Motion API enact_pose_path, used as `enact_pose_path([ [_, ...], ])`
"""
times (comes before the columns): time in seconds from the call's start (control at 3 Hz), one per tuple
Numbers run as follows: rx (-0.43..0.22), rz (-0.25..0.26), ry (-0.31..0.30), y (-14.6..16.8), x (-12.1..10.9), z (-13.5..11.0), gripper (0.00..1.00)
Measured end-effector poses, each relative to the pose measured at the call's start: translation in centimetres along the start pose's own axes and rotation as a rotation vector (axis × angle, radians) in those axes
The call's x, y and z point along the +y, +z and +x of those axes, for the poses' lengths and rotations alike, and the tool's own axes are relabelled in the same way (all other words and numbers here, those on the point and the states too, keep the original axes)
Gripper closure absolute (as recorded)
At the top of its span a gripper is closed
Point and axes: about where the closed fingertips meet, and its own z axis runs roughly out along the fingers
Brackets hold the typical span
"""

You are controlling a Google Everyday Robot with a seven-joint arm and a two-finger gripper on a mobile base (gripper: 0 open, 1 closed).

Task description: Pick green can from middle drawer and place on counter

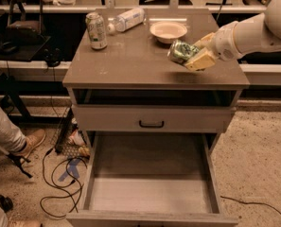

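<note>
Here, the gripper [195,56] was clamped on the green can [181,51], holding it tilted above the right half of the counter [130,63]. The middle drawer [152,195] stood pulled open below the counter.

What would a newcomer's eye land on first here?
The gripper, shut on the green can, holds it tilted over the right side of the counter. Below, the middle drawer stands pulled open. A taller pale can and a bowl sit at the counter's back.
</note>
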Motion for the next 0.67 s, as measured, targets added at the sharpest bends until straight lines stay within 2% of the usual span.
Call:
enact_pose_path([
  [0.33, -0.028, -0.04, 0.003, 4.6, -2.2, -2.6, 0.74],
  [0.67, -0.027, -0.07, 0.006, 7.3, -3.0, -4.0, 0.5],
])
